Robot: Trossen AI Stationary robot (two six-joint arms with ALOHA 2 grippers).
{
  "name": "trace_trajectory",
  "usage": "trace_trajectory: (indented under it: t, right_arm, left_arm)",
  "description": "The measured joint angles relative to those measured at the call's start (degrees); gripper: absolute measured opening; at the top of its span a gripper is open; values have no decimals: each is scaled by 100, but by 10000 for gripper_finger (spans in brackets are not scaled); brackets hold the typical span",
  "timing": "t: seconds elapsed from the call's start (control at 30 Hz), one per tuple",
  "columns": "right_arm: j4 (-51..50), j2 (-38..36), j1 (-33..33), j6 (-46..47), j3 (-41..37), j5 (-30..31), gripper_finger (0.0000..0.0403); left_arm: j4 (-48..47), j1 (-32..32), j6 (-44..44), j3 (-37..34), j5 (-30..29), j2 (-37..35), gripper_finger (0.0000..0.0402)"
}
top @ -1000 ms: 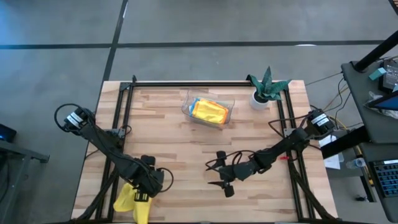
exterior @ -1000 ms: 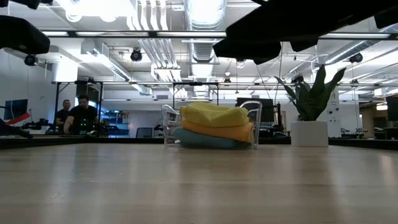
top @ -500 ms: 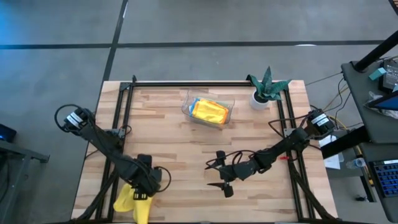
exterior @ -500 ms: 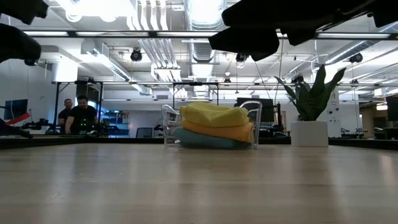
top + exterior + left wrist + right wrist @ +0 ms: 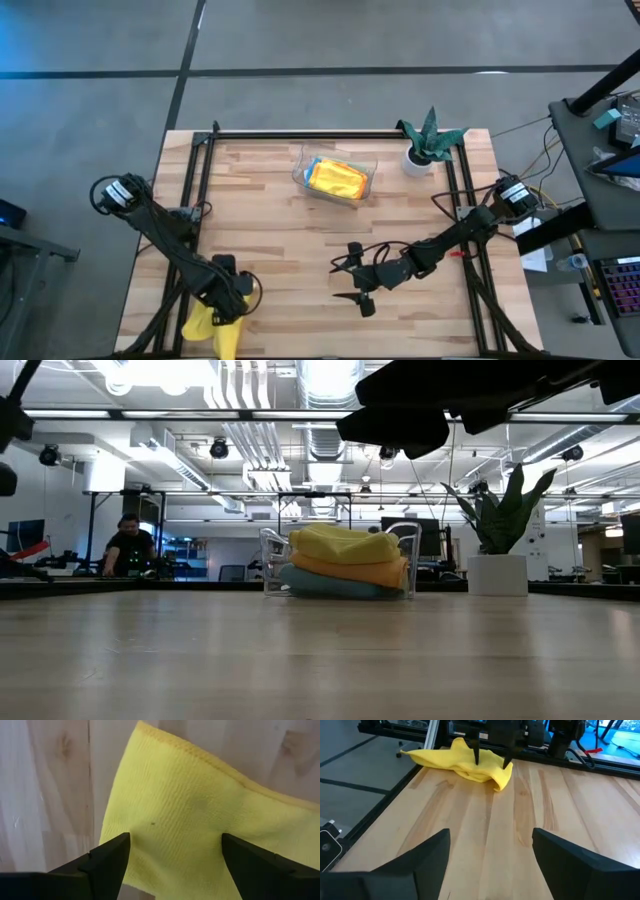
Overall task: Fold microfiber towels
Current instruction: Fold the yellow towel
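Observation:
A bright yellow microfiber towel (image 5: 208, 326) lies crumpled on the table's near left corner; it also shows in the right wrist view (image 5: 462, 762). My left gripper (image 5: 172, 852) points straight down over the towel, open, with one finger on either side of its rumpled middle (image 5: 491, 762). My right gripper (image 5: 343, 281) hovers open above the middle of the table near the front, pointing toward the yellow towel, with nothing between its fingers (image 5: 490, 840). Folded towels (image 5: 345, 560), yellow on top, orange under it and a bluish one at the bottom, sit stacked in a clear tray (image 5: 303, 168). My left gripper's fingertips (image 5: 476, 756) stand at the towel's upper surface (image 5: 170, 815), coming from above; whether they touch the cloth I cannot tell.
The clear tray with folded towels stands at the far middle. A green plant in a white pot (image 5: 428, 142) stands at the far right. Black frame rails (image 5: 190, 200) run along the table's left, right and far sides. Bare wood (image 5: 290, 250) lies between the grippers.
My left gripper has gone down and toward the table's near left corner, onto the yellow towel, and its wrist has rolled a little. The towel lies as before. My right gripper has kept still.

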Motion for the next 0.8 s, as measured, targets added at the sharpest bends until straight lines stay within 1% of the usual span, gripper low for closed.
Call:
trace_trajectory:
  t: [0.13,0.23,0.3,0.37,0.43,0.53,0.7,0.73,0.8]
  right_arm:
    - [2,2,0,-1,0,3,264]
    - [0,2,-2,-4,0,98,260]
    - [0,2,-15,-4,0,107,258]
    - [0,2,-27,10,0,107,258]
    - [0,2,-34,42,0,109,258]
    - [0,2,-39,61,0,109,256]
    - [0,4,-39,60,0,109,256]
    - [0,4,-39,61,0,109,255]
    - [2,4,-39,61,0,109,254]
  left_arm:
    - [144,-28,-151,-122,-4,2,291]
    - [482,-33,-150,-260,-13,2,280]
    - [690,-33,-144,-360,-15,4,269]
    - [821,-33,-107,-404,-15,7,249]
    - [836,-33,10,-404,-15,7,220]
    - [841,-33,291,-400,-17,7,160]
    - [827,-2,948,-346,-62,1,29]
    - [834,26,1065,-311,-190,-1,16]
    - [894,115,1276,-244,-599,-2,13]
